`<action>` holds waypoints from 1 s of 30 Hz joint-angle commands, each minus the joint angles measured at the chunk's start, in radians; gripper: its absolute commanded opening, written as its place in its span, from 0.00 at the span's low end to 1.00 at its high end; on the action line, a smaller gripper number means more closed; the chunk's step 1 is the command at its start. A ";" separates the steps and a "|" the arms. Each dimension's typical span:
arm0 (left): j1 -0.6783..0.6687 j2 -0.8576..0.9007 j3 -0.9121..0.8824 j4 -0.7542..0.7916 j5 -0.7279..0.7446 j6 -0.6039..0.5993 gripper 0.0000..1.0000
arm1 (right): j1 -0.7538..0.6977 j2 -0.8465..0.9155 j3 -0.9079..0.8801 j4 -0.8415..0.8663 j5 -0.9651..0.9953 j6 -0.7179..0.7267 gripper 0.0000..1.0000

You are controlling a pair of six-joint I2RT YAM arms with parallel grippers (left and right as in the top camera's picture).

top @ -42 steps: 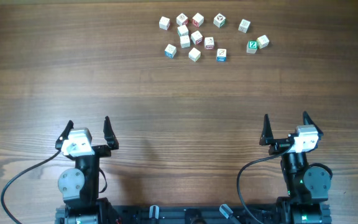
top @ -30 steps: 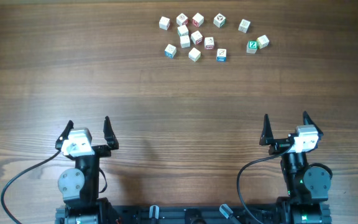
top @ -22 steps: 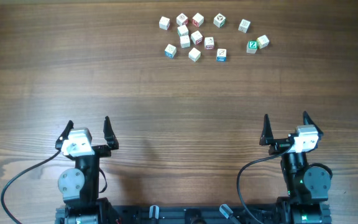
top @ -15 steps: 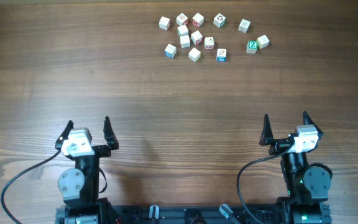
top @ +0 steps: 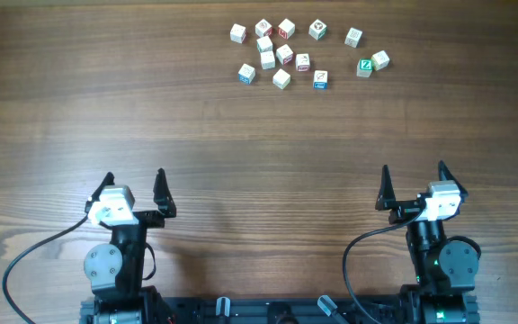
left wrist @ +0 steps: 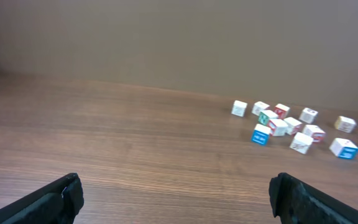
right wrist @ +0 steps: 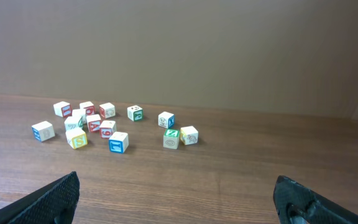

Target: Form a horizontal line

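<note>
My left pincer (top: pixel 133 175) and right pincer (top: pixel 414 167) gape wide, empty, at frame bottom; cubes (top: pixel 283 54) lie scattered top centre on the worktop (top: pixel 151 90).

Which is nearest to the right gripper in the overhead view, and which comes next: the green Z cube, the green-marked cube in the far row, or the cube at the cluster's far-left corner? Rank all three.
From the right gripper:
1. green Z cube, on the cluster's right side.
2. green-marked cube, mid far row.
3. far-left corner cube, at the cluster's left end.

Robot lab bench: wood-grain table (top: pixel 259 135), plain beige wall (left wrist: pixel 179 37), 2 cabled arms (top: pixel 112 259) (top: pixel 439 254).
</note>
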 commanded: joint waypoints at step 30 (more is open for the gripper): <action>-0.222 1.191 1.032 -0.546 0.187 -0.117 1.00 | 0.003 -0.002 -0.001 0.002 -0.013 -0.019 1.00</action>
